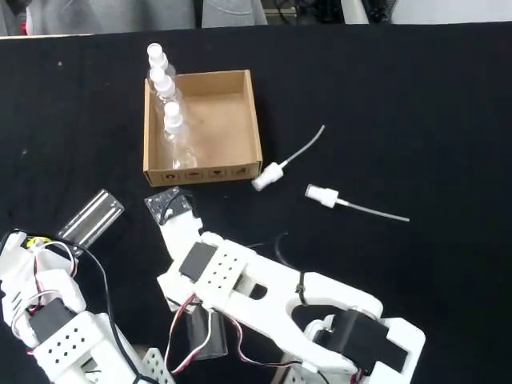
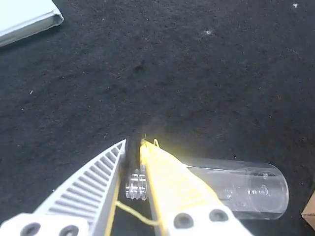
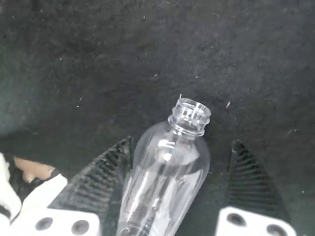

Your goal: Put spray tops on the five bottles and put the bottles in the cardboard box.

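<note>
cardboard box (image 1: 202, 173): on the black table (image 1: 416, 96), toward its far edge, left of middle.
capped bottles (image 1: 178, 142): three with spray tops on, standing in a row along the box's left wall; the farthest one's top pokes over the far rim.
loose spray top (image 1: 270, 176): on the table, touching the box's near right corner, tube trailing.
second loose spray top (image 1: 322, 194): a little further right.
left gripper (image 2: 133, 143): shut above the threaded neck of the left clear bottle (image 2: 246, 191), which lies flat near the table's left edge.
right gripper (image 3: 182, 142): spread wide, well short of the box.
right clear bottle (image 3: 170, 167): topless, between those spread fingers, one finger at its side, the other apart.
</note>
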Action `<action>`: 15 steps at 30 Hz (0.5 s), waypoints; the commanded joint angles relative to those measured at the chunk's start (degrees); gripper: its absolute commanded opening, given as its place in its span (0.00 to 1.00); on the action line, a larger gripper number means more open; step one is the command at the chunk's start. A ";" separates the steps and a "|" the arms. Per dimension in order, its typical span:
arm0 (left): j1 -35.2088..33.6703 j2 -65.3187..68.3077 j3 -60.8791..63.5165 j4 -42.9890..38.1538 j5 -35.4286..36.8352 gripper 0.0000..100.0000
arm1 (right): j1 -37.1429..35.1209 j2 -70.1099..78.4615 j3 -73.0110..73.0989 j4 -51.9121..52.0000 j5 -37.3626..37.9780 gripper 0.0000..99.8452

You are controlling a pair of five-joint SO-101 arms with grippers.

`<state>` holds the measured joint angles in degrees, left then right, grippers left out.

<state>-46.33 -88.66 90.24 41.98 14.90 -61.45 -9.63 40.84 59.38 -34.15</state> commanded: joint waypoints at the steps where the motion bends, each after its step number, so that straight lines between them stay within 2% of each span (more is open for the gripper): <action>1: -0.66 -0.79 -4.26 -1.49 -0.44 0.05 | 1.93 -3.30 -3.82 -0.09 -0.97 0.27; 15: -0.66 -0.79 -4.18 -1.49 -0.44 0.05 | 1.41 -2.77 -3.47 -0.09 -1.14 0.26</action>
<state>-46.33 -88.66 90.24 41.98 14.90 -61.10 -9.63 40.84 59.38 -34.59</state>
